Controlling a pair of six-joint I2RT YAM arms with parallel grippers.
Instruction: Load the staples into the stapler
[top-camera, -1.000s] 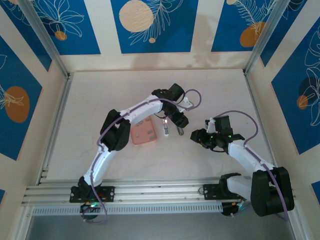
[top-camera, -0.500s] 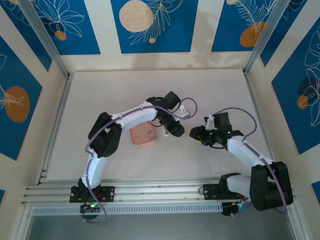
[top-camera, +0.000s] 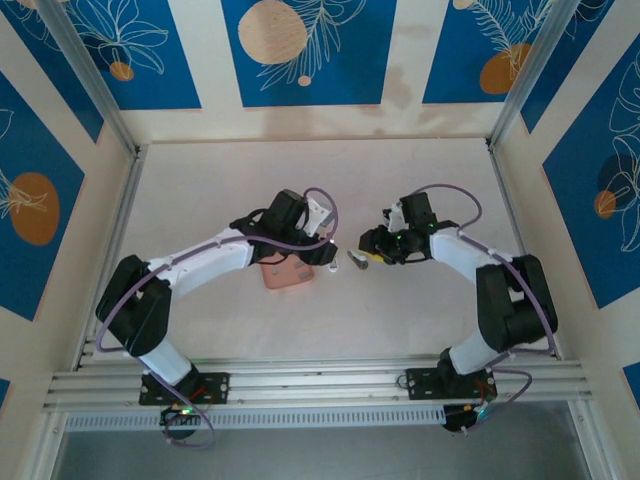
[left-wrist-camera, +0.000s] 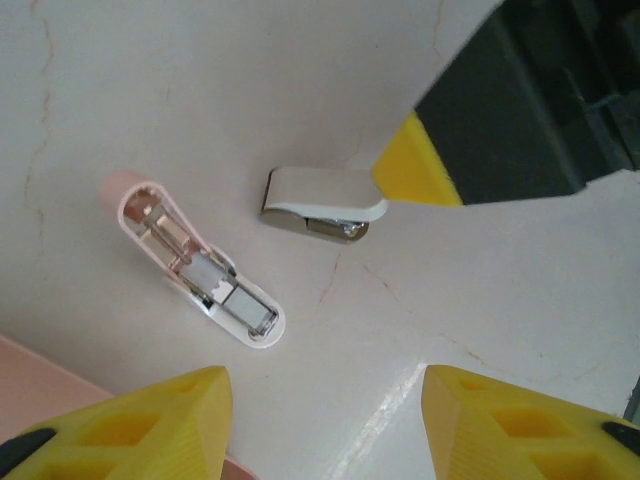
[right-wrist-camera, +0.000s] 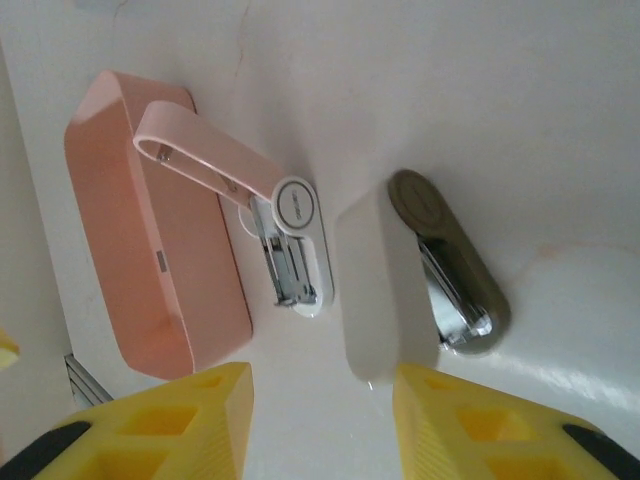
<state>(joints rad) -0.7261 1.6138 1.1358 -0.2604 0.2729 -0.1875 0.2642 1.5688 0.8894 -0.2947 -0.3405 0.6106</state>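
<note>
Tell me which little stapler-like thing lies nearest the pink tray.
The pink-and-white stapler, lid swung open; the white, grey-brown one lies beyond it.

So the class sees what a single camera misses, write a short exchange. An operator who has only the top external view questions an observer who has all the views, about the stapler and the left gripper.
Operator: From above, the stapler is just a speck. Is it open or closed?
Observer: Open. The right wrist view shows its pink lid swung up and away from the body.
Operator: Is the left gripper holding anything?
Observer: No. In the left wrist view its fingers stand apart over the table, with nothing between them.
</note>
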